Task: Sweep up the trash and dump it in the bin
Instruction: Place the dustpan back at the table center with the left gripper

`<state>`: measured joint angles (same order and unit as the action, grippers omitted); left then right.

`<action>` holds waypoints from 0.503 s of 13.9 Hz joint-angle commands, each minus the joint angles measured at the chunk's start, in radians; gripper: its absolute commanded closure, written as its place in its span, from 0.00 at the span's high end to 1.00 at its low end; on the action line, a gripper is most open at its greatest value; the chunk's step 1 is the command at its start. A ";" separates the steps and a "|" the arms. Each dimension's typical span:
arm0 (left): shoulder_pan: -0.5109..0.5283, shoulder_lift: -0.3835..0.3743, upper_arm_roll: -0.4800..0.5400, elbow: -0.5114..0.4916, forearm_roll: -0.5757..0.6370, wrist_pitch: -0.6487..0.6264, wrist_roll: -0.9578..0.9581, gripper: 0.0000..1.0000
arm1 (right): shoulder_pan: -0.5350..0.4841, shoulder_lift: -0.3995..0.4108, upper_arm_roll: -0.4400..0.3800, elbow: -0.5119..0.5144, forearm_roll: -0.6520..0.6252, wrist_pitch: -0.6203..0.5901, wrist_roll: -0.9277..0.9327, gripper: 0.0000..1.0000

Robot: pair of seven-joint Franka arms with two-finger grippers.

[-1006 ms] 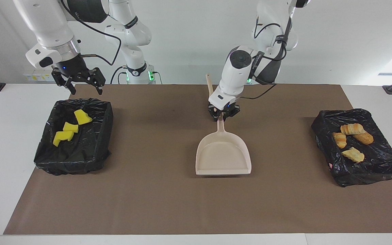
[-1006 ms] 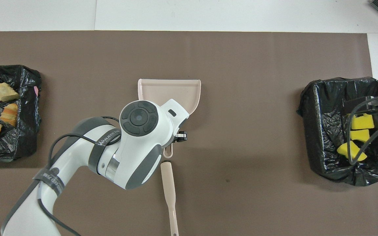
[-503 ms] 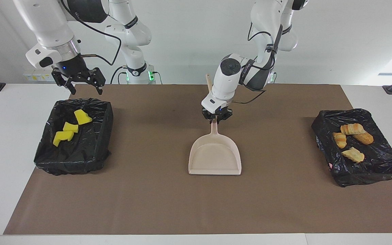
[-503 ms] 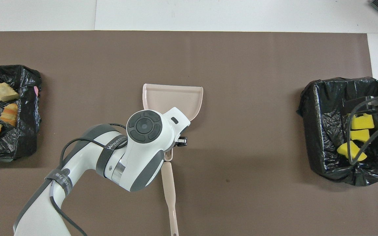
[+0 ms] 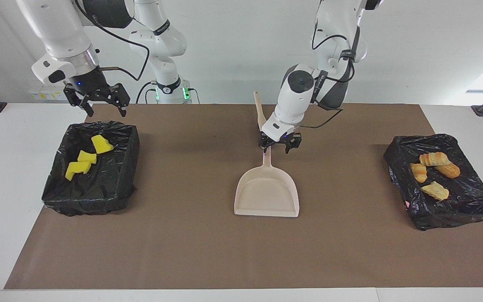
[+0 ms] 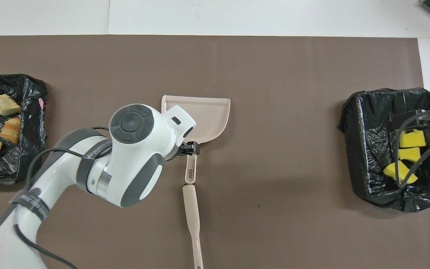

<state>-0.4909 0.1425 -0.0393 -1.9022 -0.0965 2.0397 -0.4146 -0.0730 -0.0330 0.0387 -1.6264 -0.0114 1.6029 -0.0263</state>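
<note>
L hand (image 5: 280,144) apart, just over dustpan (image 5: 266,193) handle, gripping nothing. R hand (image 5: 97,99) apart, waiting above bin (image 5: 92,167) w/ yellow trash (image 5: 84,160). Bread bits (image 5: 433,173) in other bin (image 5: 442,181). Pan prob. light, stiff, slick; grip at handle.

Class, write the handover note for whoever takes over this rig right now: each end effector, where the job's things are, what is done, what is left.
Left end effector: open, just above the dustpan handle, holding nothing.
Right end effector: open, waiting over the bin with the yellow chunks.
Bread pieces lie in the other bin.
Dustpan empty, flat mid-mat; brush lies nearer the robots.
Done: no trash shows on the mat.
Left: probably nothing but retracting.
</note>
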 commanded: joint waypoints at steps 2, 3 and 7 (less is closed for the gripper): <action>0.182 -0.161 -0.001 0.005 -0.005 -0.197 0.280 1.00 | -0.005 -0.015 0.004 -0.018 0.002 0.000 0.017 1.00; 0.221 -0.184 0.001 0.009 -0.005 -0.247 0.354 1.00 | -0.005 -0.015 0.004 -0.018 0.002 0.000 0.017 1.00; 0.356 -0.202 0.001 0.080 -0.003 -0.363 0.510 1.00 | -0.005 -0.015 0.004 -0.018 0.002 0.000 0.017 1.00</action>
<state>-0.1818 -0.0667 -0.0253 -1.8641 -0.0964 1.7313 0.0459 -0.0730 -0.0330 0.0387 -1.6264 -0.0114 1.6029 -0.0263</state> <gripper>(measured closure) 0.000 0.000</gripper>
